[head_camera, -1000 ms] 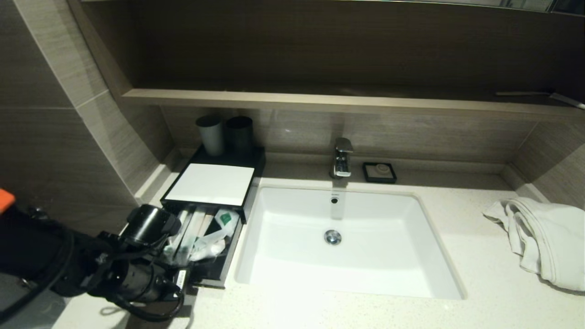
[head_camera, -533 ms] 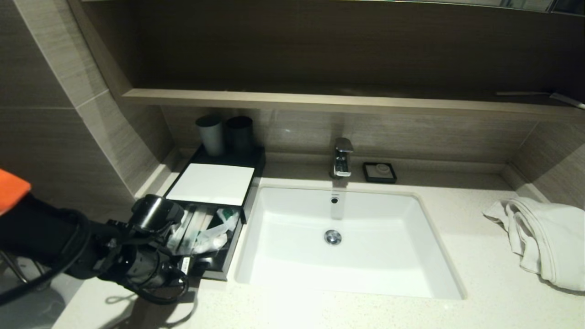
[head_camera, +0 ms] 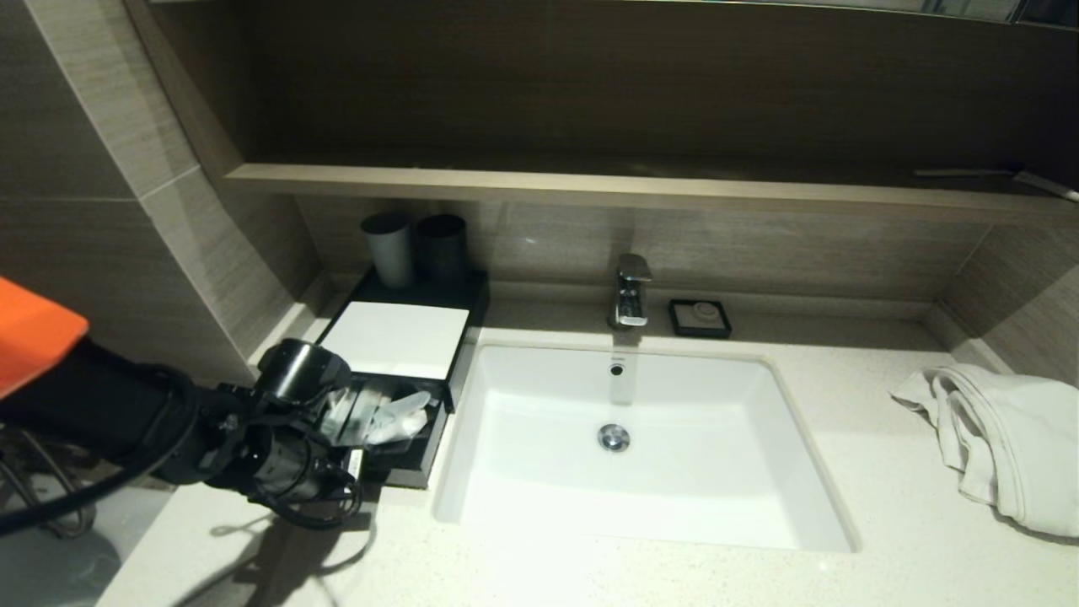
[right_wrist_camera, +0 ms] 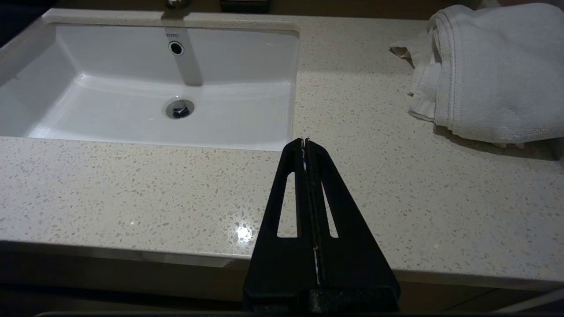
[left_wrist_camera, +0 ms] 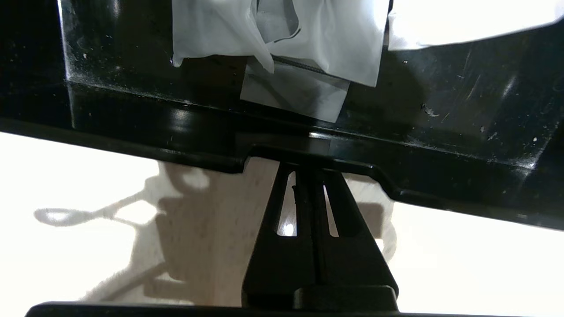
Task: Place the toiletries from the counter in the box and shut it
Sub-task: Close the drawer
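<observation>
Left gripper [left_wrist_camera: 308, 165]: fingers pressed together, gripping nothing; tips butted against the drawer front at its notched pull. Arm reaches in low from the left side of the head view.
Drawer [head_camera: 403, 468]: part-way out of the box, its front edge near the counter's front-left area. Judged step: pushing it home.
Toiletries [head_camera: 383, 413]: translucent white packets heaped in the drawer; one pouch rides high. In the wrist view a wrapper [left_wrist_camera: 304, 48] lies close to the inside of the front wall.
Box [head_camera: 396, 337]: black, white top panel, against the left wall; two dark cups [head_camera: 413, 244] on its rear top.
Push advice: drive straight along the drawer's travel, tips centred on the pull so the drawer does not skew. Go slowly; the raised pouch may catch under the top panel. Box could slide back, so watch it.
Counter [head_camera: 843, 472]: no packets seen loose on the speckled top.
Sink [head_camera: 624, 497]: right of the box, bare.
Towel [head_camera: 1003, 438]: far right, bunched.
Right gripper [right_wrist_camera: 305, 143]: fingers closed, empty, hovering over the counter's front edge; idle.
</observation>
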Motion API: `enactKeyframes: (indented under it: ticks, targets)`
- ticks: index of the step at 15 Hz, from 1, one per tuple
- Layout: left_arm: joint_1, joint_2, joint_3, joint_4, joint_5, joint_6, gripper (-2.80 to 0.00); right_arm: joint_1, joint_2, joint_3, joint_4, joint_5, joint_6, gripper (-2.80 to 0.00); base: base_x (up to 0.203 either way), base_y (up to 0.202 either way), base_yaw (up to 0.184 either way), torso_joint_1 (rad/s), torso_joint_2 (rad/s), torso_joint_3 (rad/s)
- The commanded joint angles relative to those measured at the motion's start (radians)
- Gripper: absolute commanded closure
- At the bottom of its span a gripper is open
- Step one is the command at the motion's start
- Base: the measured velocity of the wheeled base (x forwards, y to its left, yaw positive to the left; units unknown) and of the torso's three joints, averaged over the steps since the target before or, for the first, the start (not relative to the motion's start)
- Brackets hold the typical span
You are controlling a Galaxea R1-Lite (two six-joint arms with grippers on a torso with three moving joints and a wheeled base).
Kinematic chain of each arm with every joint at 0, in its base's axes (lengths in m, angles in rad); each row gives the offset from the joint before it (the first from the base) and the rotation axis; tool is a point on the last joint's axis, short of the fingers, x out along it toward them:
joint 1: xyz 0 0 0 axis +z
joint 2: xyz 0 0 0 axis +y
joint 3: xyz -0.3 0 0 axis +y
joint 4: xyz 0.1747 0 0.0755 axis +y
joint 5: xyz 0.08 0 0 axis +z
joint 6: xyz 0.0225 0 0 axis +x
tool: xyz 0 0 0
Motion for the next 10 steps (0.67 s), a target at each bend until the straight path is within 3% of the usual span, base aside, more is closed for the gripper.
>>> enactKeyframes:
  ticks: [1,10]
  targets:
    - [0.009,0.018,-0.027,0.002,0.001,0.001,0.00,0.000,0.000,0.000,0.000,0.000,0.000,0.00,0.000,0.000,0.000,0.000,0.00,0.000]
    - [0.026,0.087,-0.136,0.002,0.001,0.008,0.00,0.000,0.000,0.000,0.000,0.000,0.000,0.00,0.000,0.000,0.000,0.000,0.00,0.000]
